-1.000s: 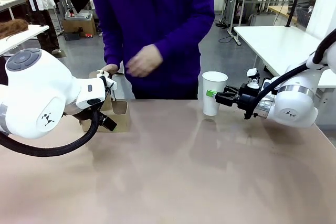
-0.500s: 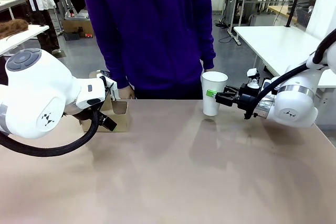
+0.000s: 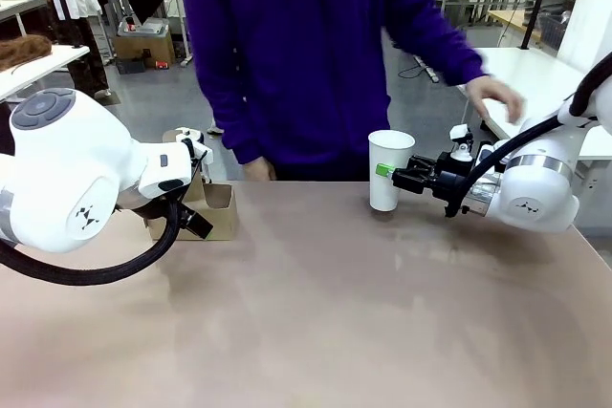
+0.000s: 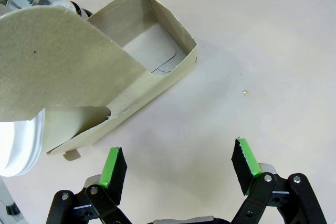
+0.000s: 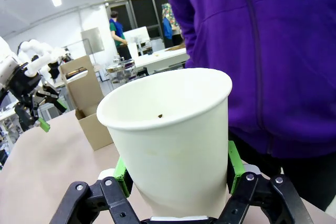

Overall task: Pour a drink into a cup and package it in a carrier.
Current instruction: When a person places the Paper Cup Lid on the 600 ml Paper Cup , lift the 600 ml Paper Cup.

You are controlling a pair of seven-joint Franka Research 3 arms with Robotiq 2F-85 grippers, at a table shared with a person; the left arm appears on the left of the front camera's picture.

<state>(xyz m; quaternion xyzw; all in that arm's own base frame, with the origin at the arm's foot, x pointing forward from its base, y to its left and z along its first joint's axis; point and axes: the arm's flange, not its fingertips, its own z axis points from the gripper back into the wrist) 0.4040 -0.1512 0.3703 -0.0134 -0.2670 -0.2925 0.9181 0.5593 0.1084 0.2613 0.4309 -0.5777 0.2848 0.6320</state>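
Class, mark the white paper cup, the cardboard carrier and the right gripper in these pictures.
white paper cup (image 3: 390, 150): front view, upper side wall.
cardboard carrier (image 4: 157, 85): left wrist view, outer side wall.
right gripper (image 5: 178, 170): right wrist view, midway between the pads clamping the cup.

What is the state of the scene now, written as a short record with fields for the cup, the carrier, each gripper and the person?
cup: white paper, upright, no lid, near the far edge of the table
carrier: brown cardboard, on the robot's left side, visible compartment empty
left gripper: open, over the table beside the carrier, holding nothing
right gripper: shut on the cup's sides
person: hand held out to the robot's right side, apart from the cup
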